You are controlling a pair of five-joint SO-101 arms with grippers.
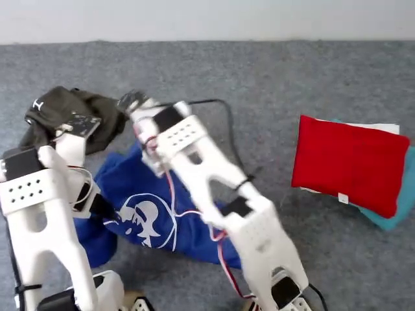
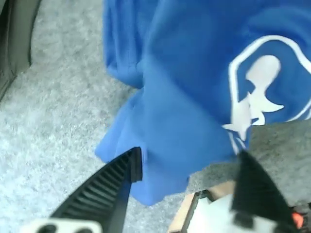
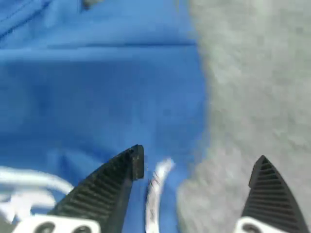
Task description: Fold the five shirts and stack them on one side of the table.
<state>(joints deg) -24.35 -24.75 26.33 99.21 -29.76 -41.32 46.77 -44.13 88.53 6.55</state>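
A crumpled blue shirt (image 1: 155, 220) with a white emblem lies on the grey carpet between the two arms. My left gripper (image 2: 190, 160) is open just above the blue shirt's (image 2: 194, 97) loose edge, beside the emblem (image 2: 257, 102). My right gripper (image 3: 200, 156) is open and hangs over the far border of the blue shirt (image 3: 97, 87), where cloth meets carpet. A dark olive shirt (image 1: 65, 113) lies bunched at the back left. On the right a folded red shirt (image 1: 350, 162) tops a stack holding a teal shirt (image 1: 399, 207) and a white one (image 1: 382, 127).
The right arm (image 1: 194, 155) stretches diagonally across the blue shirt, trailing a black cable (image 1: 230, 129) over the carpet. A white mark on the blue shirt shows between the right fingers. The left arm (image 1: 39, 214) stands at the near left. Open carpet lies between the blue shirt and the stack.
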